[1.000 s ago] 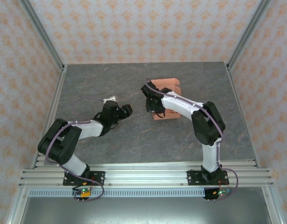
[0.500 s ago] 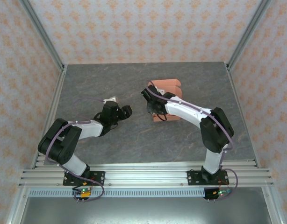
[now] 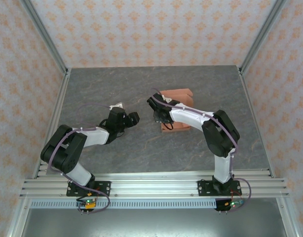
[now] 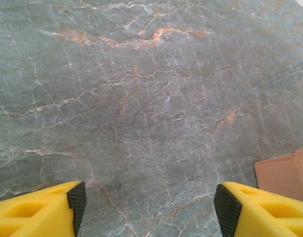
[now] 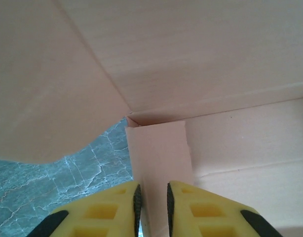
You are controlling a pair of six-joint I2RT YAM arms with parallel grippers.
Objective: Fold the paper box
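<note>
Mid-fold: side tab (image 5: pixel 159 148) of the paper box (image 5: pixel 201 54) is pinched by the right gripper (image 5: pixel 151 197), panels folded up just ahead. Left gripper (image 4: pixel 150 203) is spread and empty, box corner to its right. Next, judged: tab to be tucked in, counter-hold likely required.

We see a grey-green table (image 3: pixel 107 84) with a marbled, stone-like top veined in white and pale orange. On it sits the salmon paper box (image 3: pixel 178 94), right of the middle, nearer the far edge.
</note>
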